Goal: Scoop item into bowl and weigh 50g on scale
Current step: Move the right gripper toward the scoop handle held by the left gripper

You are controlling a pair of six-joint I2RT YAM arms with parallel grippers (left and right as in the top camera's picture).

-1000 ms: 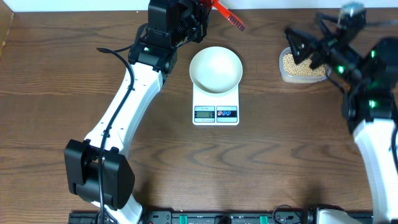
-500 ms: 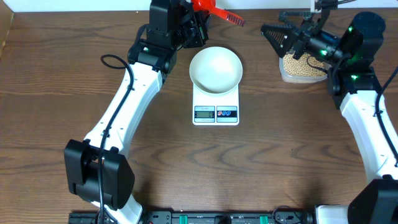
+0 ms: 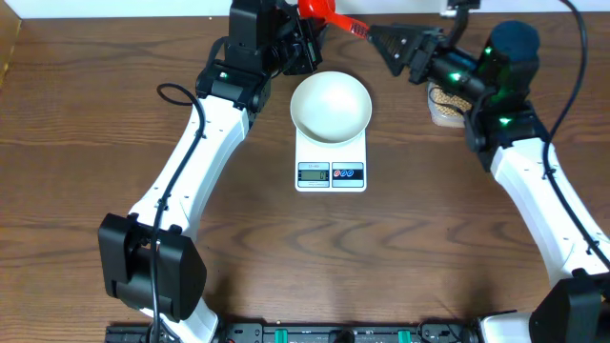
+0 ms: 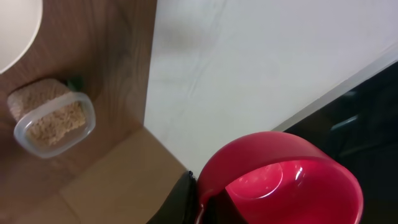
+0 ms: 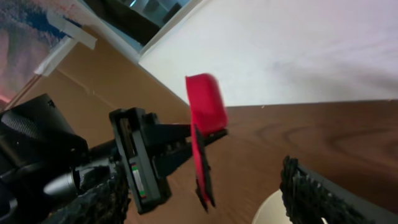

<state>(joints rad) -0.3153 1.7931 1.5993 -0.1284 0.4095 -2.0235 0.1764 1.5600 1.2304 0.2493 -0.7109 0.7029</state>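
Observation:
The white bowl sits on the white scale; its rim also shows in the left wrist view. My left gripper is shut on a red scoop at the table's far edge, and the scoop's dark-tipped handle points right. The scoop's cup fills the lower right of the left wrist view and looks empty. My right gripper is open, with its fingertips just right of the handle. In the right wrist view the scoop hangs between my open fingers. The beans lie in a clear tub.
The right arm covers most of the tub in the overhead view. A white wall runs along the table's far edge. The left arm's base stands at the front left.
My right gripper has swung left from over the tub of beans to the scoop's handle. The left gripper has lowered the scoop slightly.

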